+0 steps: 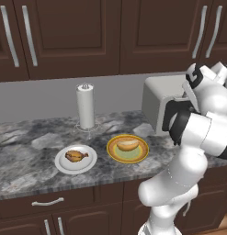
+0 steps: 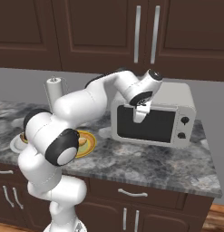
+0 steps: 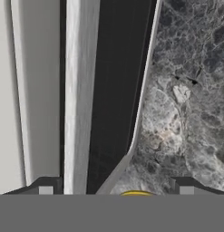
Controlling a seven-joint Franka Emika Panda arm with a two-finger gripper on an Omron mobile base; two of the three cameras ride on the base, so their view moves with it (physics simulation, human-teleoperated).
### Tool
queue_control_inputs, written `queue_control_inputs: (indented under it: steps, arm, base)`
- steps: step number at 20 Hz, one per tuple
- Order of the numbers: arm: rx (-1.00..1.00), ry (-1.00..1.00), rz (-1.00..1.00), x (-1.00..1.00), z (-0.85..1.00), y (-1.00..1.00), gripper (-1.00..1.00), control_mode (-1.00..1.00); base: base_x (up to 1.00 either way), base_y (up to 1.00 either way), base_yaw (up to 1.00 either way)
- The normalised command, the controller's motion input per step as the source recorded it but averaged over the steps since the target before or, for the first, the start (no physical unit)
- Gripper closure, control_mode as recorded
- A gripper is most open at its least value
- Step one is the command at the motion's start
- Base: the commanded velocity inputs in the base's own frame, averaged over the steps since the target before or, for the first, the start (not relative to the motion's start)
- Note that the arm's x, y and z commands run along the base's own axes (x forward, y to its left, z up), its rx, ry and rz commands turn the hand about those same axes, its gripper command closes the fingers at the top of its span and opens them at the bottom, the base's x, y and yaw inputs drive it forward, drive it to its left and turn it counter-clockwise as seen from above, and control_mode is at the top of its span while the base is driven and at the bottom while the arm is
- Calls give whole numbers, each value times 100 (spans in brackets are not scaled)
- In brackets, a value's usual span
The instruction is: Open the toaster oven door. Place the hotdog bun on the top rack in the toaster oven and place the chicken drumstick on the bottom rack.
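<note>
Two dark fingertips [image 3: 46, 186] sit wide apart at the bottom of the hand view, nothing between them; gripper [image 2: 139, 114] open, holding nothing. In the right base view it points down just in front of the toaster oven door [image 2: 147, 123], at the door's upper left part. Cannot tell if it touches the door. Hand view looks down along the door face: dark glass strip and light grey frame run top to bottom, granite counter [image 3: 190, 90] to the right, a yellow rim at the bottom edge.

Door looks shut, upright, flush with the toaster oven [image 2: 153, 118] front. Black glass window, light grey frame, long axis horizontal across the oven front. Oven is a silver-grey box with rounded top, two dark knobs on its right front, standing on the counter against the grey wall. Racks hidden behind the glass.

Hotdog bun [image 1: 127, 145] lies on a yellow plate [image 1: 114, 155] on the counter, left of the oven in the left base view. Tan-golden, oblong, long axis roughly left-right. Chicken drumstick [image 1: 75, 156] lies on a white plate [image 1: 62, 166] just left of the yellow one; golden-brown, plump end to the left, thin bone end pointing right. The plates are near each other, not touching.

Paper towel holder [image 1: 85, 106] stands upright behind the plates. Dark wood cabinets [image 1: 69, 32] above.
</note>
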Motion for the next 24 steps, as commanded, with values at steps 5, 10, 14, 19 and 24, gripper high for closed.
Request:
queue_control_inputs:
  steps: [5,10,14,19,24]
  arm:
    - [0,0,0,-22,-44,0,-100,-100]
    - [0,1,-1,-27,-37,0,-100,-100]
    - [1,7,0,-19,-35,0,-100,-100]
    - [3,2,0,-24,-33,0,-100,-100]
    - [8,0,0,-30,-19,0,-100,-100]
  base:
    - [0,0,0]
    - [0,0,0]
    - [0,0,0]
    - [0,0,0]
    - [0,0,0]
